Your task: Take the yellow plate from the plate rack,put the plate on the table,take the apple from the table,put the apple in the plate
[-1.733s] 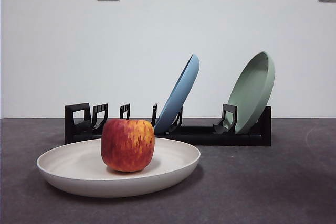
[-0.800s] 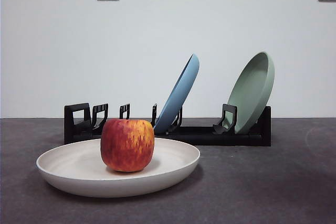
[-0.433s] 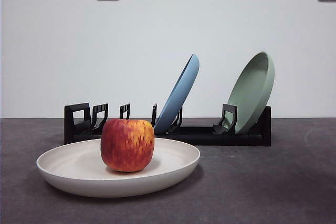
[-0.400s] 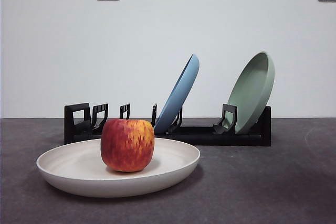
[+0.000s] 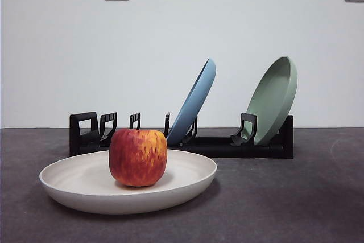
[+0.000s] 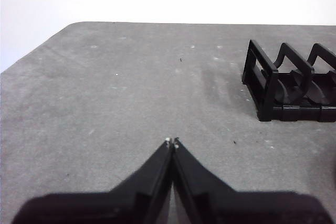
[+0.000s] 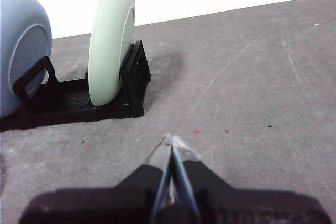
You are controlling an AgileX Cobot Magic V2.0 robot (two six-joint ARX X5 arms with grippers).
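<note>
Front view: apple (image 5: 138,157) sits in yellow plate (image 5: 187,183).

Desk (image 5: 296,197): dark grey, matt, finely mottled, with pale scuffs and specks. Yellow plate (image 5: 187,183): cream, smooth matt finish, no glaze shine. Apple (image 5: 138,156): red skin with yellow-orange streaks, dull sheen. Plate rack (image 5: 227,146): black, looks like moulded plastic, low gloss. Light blue plate (image 5: 196,101) and sage green plate (image 5: 276,98): smooth, matt. Both claws: black, the right one with pale, shiny silver-grey fingertips.
</note>
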